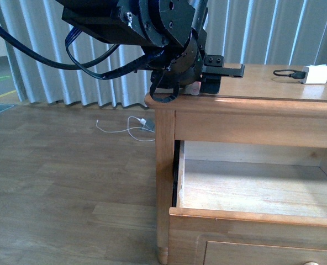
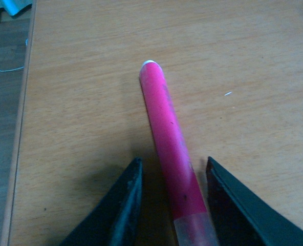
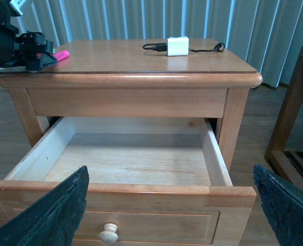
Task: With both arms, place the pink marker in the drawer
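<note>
A: Wooden tabletop (image 2: 243,61), near its edge. Where does the pink marker (image 2: 164,128) lie?
B: Flat on it, between the parted fingers of the left gripper (image 2: 173,162), gaps either side. The right gripper (image 3: 169,171) gapes wide before the open drawer (image 3: 141,190).

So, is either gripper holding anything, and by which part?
Nothing held. Left gripper straddles the pink marker near its pale end, gaps both sides; right gripper open, empty.
</note>
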`<action>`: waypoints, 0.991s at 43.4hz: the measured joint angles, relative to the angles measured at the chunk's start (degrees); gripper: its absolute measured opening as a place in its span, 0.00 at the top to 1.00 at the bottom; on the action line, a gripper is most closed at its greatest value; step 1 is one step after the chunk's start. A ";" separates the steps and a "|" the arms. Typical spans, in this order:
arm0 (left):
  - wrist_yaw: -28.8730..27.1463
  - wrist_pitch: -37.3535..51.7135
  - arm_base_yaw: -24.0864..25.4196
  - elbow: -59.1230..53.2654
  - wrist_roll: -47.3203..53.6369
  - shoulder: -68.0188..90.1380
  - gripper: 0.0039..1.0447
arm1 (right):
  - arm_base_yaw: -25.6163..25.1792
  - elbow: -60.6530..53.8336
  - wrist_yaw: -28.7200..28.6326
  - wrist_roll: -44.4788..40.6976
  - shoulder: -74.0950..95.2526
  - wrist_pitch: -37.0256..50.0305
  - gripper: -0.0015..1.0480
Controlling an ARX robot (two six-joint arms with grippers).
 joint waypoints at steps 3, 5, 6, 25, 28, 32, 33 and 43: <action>1.40 -0.17 0.00 -0.04 0.11 -0.02 0.73 | 0.00 0.00 -0.02 0.00 0.00 0.00 0.08; 1.60 -0.13 0.00 -0.33 0.11 -0.11 0.80 | 0.00 0.00 -0.02 0.00 0.00 0.00 0.08; 1.86 -0.02 0.00 -0.59 0.13 -0.28 0.82 | 0.00 0.00 0.00 0.00 0.00 0.00 0.08; 9.68 5.33 0.44 -12.59 2.05 -7.89 0.86 | 0.00 0.00 -0.02 0.00 0.00 0.00 0.08; 12.15 6.91 0.20 -16.15 2.56 -10.14 0.86 | 0.00 0.00 0.00 0.00 0.00 0.00 0.08; 15.80 9.79 -0.61 -21.90 2.93 -13.99 0.86 | 0.00 0.00 0.00 0.00 0.00 0.00 0.08; 16.72 10.32 -0.81 -22.95 3.02 -14.78 0.86 | 0.00 0.00 0.00 0.00 0.00 0.00 0.08; 24.20 12.00 -3.58 -31.17 7.34 -19.85 0.86 | 0.00 0.00 -0.02 0.00 0.00 0.00 0.08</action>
